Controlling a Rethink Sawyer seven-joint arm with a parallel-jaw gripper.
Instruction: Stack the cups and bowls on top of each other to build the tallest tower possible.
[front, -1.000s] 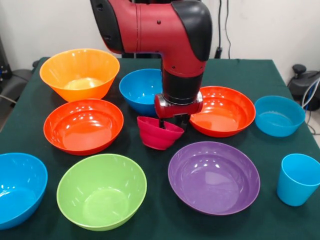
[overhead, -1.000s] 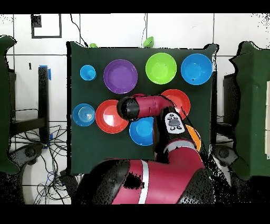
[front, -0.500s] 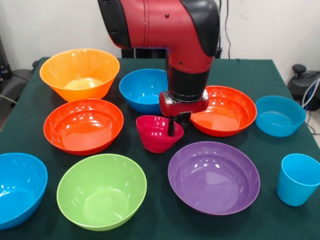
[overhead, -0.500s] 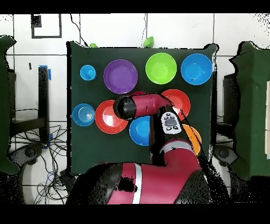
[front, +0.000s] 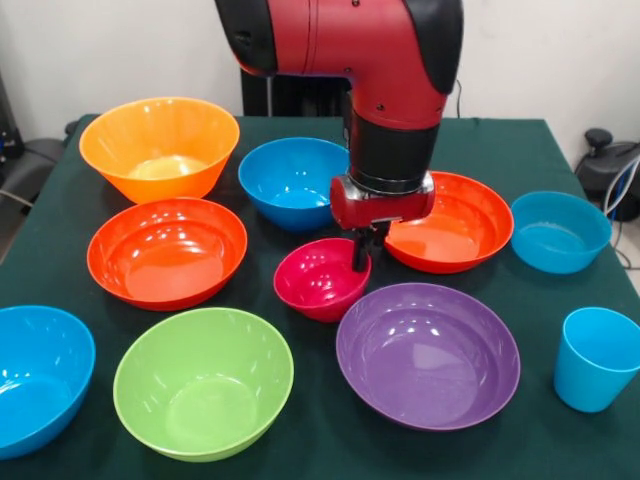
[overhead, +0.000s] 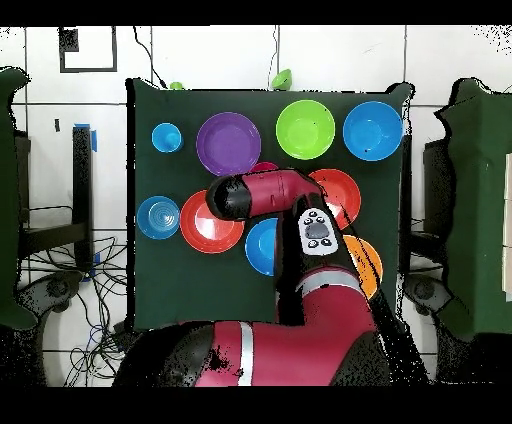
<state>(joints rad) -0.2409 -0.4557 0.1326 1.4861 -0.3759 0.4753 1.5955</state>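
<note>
My gripper (front: 360, 258) is shut on the right rim of the small magenta bowl (front: 312, 280), which sits level at the table's middle, between the blue bowl (front: 288, 180) and the purple bowl (front: 428, 352). The large yellow-orange bowl (front: 160, 145) stands at the back left. The light-blue cup (front: 598, 358) stands upright at the front right, with the small pale-blue bowl (front: 558, 230) behind it. No tower stands; every bowl rests singly. In the overhead view the arm hides the gripper, and only a sliver of the magenta bowl (overhead: 265, 167) shows.
Two red-orange bowls (front: 167, 250) (front: 450, 220) flank the magenta one. A lime green bowl (front: 203, 380) and a second blue bowl (front: 35, 375) stand at the front left. The green table cloth (front: 500, 140) runs on well behind the right-hand bowls.
The magenta bowl hung tilted in the gripper; it has come level, and the arm has shifted to the right in the front view.
</note>
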